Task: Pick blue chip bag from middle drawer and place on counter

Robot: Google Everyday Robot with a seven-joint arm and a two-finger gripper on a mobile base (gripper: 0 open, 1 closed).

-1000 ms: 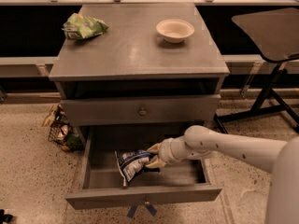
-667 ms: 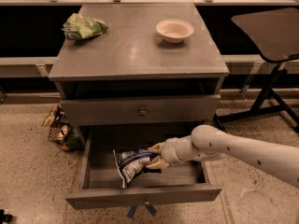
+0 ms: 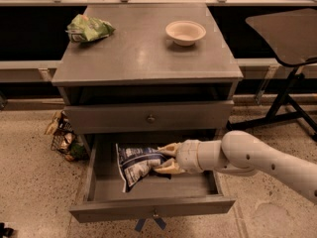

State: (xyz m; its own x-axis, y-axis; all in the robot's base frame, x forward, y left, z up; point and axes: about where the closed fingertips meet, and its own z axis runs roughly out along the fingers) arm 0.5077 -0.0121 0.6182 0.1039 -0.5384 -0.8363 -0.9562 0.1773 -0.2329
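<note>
Two fingers (image 3: 169, 149) of the gripper (image 3: 166, 158) clamp the blue chip bag (image 3: 137, 163) at its right edge inside the middle drawer (image 3: 153, 209); the arm (image 3: 257, 160) is cut off at right.

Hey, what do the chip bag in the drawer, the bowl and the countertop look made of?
The blue chip bag: creased shiny foil or film, held by the gripper inside the middle drawer. The bowl: pale, matte, maybe ceramic or plastic. The counter: grey, dull sheen, likely laminate or paint.
</note>
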